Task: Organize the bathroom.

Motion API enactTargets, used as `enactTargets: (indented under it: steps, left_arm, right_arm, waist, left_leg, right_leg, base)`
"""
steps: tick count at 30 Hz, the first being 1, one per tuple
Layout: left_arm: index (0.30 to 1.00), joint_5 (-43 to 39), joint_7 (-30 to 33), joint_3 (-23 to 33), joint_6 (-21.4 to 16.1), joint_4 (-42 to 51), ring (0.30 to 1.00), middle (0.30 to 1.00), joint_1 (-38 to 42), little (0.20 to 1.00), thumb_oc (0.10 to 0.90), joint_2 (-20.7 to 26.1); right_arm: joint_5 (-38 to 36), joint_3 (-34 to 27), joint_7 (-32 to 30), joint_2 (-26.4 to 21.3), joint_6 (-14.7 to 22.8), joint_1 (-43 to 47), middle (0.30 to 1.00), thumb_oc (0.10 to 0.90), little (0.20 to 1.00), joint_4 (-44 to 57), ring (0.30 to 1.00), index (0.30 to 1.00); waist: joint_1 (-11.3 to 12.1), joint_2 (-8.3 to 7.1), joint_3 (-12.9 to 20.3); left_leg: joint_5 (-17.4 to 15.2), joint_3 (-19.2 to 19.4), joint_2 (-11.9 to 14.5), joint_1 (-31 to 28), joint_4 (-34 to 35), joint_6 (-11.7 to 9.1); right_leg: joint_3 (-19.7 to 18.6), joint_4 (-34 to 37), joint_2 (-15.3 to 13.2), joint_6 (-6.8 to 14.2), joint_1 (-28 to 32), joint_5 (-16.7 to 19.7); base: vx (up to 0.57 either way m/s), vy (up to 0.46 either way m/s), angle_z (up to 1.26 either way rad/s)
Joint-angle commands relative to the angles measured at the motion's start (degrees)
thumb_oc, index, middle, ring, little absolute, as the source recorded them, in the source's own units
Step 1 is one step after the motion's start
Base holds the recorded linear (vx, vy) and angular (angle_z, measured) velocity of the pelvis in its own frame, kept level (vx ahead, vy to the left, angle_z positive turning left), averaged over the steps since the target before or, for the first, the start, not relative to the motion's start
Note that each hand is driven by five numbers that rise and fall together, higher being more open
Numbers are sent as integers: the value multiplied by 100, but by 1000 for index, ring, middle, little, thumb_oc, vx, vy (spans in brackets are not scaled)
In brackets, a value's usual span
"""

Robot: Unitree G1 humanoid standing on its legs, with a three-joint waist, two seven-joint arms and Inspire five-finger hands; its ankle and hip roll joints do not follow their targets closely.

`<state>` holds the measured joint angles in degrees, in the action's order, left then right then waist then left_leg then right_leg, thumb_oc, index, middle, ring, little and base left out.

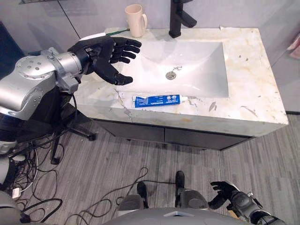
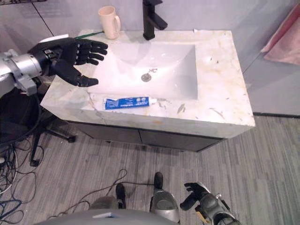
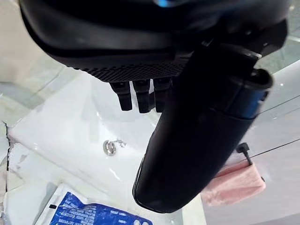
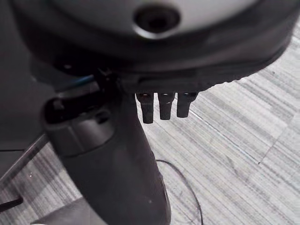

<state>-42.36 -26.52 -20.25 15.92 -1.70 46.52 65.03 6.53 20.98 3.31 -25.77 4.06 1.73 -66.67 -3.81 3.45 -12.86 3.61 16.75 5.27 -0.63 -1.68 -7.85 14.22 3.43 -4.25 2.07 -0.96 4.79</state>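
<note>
A blue and white toothpaste tube (image 1: 156,100) lies flat on the marble counter's front strip (image 1: 253,101), just before the white basin (image 1: 197,70); the left wrist view shows the tube (image 3: 89,214) below the thumb. A cream mug (image 1: 136,20) stands at the counter's back left, with a green toothbrush (image 1: 112,32) lying beside it. My left hand (image 1: 105,54) hovers open above the counter's left end, fingers spread toward the basin, holding nothing. My right hand (image 1: 225,193) hangs low over the floor with its fingers relaxed and empty.
A black faucet (image 1: 178,18) rises behind the basin, and the drain (image 1: 171,74) sits mid-basin. A pink towel (image 2: 283,40) hangs on the wall at the right. A black chair base (image 1: 70,131) stands on the floor left of the vanity.
</note>
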Motion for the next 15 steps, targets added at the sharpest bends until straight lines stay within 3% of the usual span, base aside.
enactTargets:
  steps: [1,3,5,8,12,15]
  left_arm:
    - [900,158,120,682,-688,-260,900,900,346,900,800,-72]
    - [900,215,115,668,-711,-315,900,900,346,900,800,-103]
    - [900,227,102,567,-762,-399,900,900,411,900,800,-106]
    - [900,182,97,378,-871,-470,900,900,553,900,800,-81]
    - [900,164,170,305,-967,-462,900,900,581,900,800,-111]
    - [900,229,218,255,-938,-472,900,900,595,900,800,-169]
  right_arm:
    - [192,-32,-58,-255,-34,7,900,800,900,96,900,900]
    - [261,-23,-40,-258,-39,20,900,800,900,68,900,900]
    - [305,-29,-49,-246,26,-37,900,800,900,31,900,900]
    - [268,-41,-51,-186,68,-102,900,800,900,68,900,900]
    - [232,-16,-26,-131,106,-73,900,800,900,111,900,900]
    - [221,-7,-42,-137,103,-49,900,800,900,135,900,900]
  waist:
    - [-50,69,261]
    - [-82,116,290]
    - [-170,218,314]
    - [-234,272,321]
    - [-281,303,288]
    - [-323,365,264]
  left_leg:
    - [382,266,596,422,-2103,-247]
    - [298,387,569,360,-1876,-185]
    - [-3,580,426,57,-1168,-24]
    - [-209,554,222,-140,-559,67]
    - [-339,556,98,-240,-391,94]
    - [-245,560,94,-192,-570,56]
  right_leg:
    - [-1,-75,-152,224,216,-539]
    - [8,-83,-175,241,198,-535]
    - [-4,-72,-245,364,202,-473]
    - [-42,24,-351,538,163,-279]
    - [-52,62,-399,631,66,-165]
    - [-87,61,-371,603,40,-189]
  base:
    - [-4,-5,17]
    - [31,78,-1]
    - [56,139,-6]
    - [15,59,9]
    - [-13,17,7]
    - [-9,22,-8]
